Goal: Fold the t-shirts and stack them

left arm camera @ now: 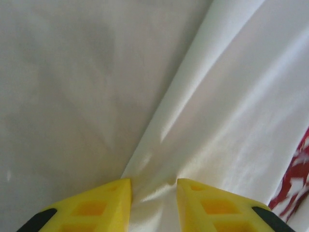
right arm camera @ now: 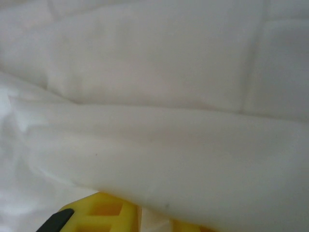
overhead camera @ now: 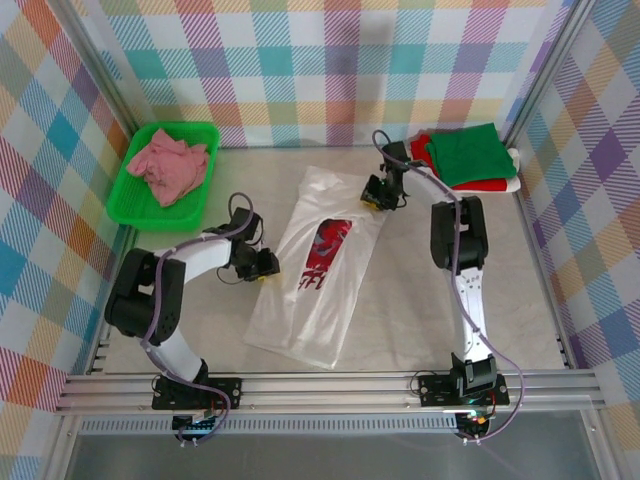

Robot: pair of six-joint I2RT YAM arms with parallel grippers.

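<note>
Across the surface's middle lies the white t-shirt (overhead camera: 300, 320), folded lengthwise, red print (overhead camera: 328, 240) up. At its left edge the left fingers (left arm camera: 104, 205), narrowly parted, stand over a pucker of cloth. At its far right corner, cloth drapes over the right fingers (right arm camera: 104, 212); their grip cannot be told.
</note>
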